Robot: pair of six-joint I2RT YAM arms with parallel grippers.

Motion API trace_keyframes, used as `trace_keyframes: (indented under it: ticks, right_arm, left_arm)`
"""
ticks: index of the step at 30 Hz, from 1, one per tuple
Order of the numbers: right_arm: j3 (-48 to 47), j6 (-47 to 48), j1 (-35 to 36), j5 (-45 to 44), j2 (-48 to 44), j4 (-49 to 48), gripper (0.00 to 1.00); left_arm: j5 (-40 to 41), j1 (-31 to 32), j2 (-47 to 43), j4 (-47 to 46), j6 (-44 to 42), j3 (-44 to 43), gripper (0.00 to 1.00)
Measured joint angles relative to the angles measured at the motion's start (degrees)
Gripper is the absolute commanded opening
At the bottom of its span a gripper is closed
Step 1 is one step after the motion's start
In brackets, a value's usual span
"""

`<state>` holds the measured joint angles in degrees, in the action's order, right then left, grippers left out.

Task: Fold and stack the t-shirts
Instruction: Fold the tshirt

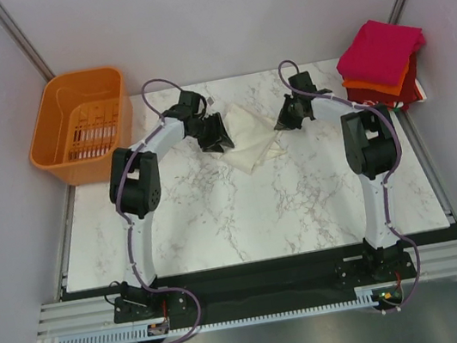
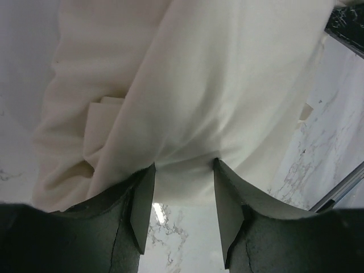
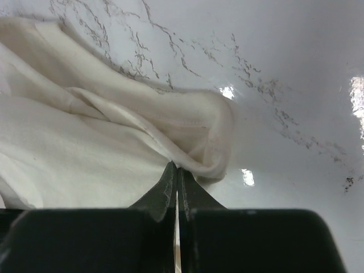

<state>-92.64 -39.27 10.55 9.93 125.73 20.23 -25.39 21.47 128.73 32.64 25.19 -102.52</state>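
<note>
The cream-white t-shirt (image 1: 248, 138) lies bunched at the back middle of the marble table (image 1: 244, 212). My left gripper (image 1: 216, 138) is at its left edge. In the left wrist view the left gripper (image 2: 183, 165) is open, with the t-shirt's (image 2: 187, 85) hem lying across the fingertips. My right gripper (image 1: 283, 119) is at the t-shirt's right edge. In the right wrist view it (image 3: 176, 166) is shut on a fold of the cream cloth (image 3: 85, 148). Folded magenta-pink (image 1: 379, 50), orange (image 1: 378, 82) and dark red (image 1: 403, 92) t-shirts are stacked at the back right.
An orange plastic slotted basket (image 1: 82, 125) stands on the table's back left corner. Grey walls close in the back and sides. A black strip and metal rail run along the near edge by the arm bases.
</note>
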Motion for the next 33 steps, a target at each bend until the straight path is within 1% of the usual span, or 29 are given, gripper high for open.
trace_keyframes:
  ticks: [4,11,15,16,17,18,19,20,23,27,30,33]
  right_arm:
    - [1.4,0.07,-0.57,0.59,0.0,-0.57,0.0]
    - [3.15,0.02,-1.79,2.89,-0.07,-3.48,0.0]
    - [3.39,0.04,-1.88,3.13,-0.24,-3.85,0.0]
    - [3.61,0.07,-1.88,3.06,-0.46,-3.93,0.04]
    - [3.87,0.07,-1.88,2.95,-0.7,-3.85,0.19]
    - [4.13,0.04,-1.88,2.64,-1.07,-3.52,0.3]
    - [4.24,0.2,-1.9,2.4,-1.49,-3.13,0.38]
    - [4.35,0.55,-1.9,1.88,-2.1,-2.64,0.41]
    - [4.35,2.58,-1.95,-0.7,-4.35,0.02,0.42]
    - [3.93,5.73,-1.55,-4.83,-8.44,4.81,0.43]
    - [2.8,7.72,0.02,-6.86,-11.93,7.37,0.39]
    - [1.6,8.74,3.26,-4.28,-14.78,7.72,0.34]
  left_arm:
    - [-1.01,-0.39,2.25,-1.29,0.04,-0.74,0.53]
    - [-1.11,-0.48,2.69,-2.51,0.02,-1.14,0.52]
    - [-0.59,-0.46,1.77,-2.73,0.02,-0.55,0.55]
    - [-0.13,-0.44,1.14,-2.64,0.02,-0.2,0.57]
    - [0.28,-0.39,0.57,-2.29,0.0,-0.11,0.58]
    - [0.85,-0.35,-0.11,-2.1,0.0,-0.11,0.6]
    - [1.42,-0.33,-0.94,-1.84,-0.04,-0.11,0.61]
    - [1.7,-0.35,-1.88,-1.4,-0.04,-0.11,0.63]
    - [2.86,-0.39,-5.29,-0.5,-0.26,-0.17,0.66]
    - [3.15,-0.5,-9.81,0.46,-0.61,-0.2,0.66]
    - [4.17,-0.5,-12.15,1.05,-0.68,-0.17,0.66]
    - [5.35,-0.5,-13.64,1.99,-0.74,0.0,0.66]
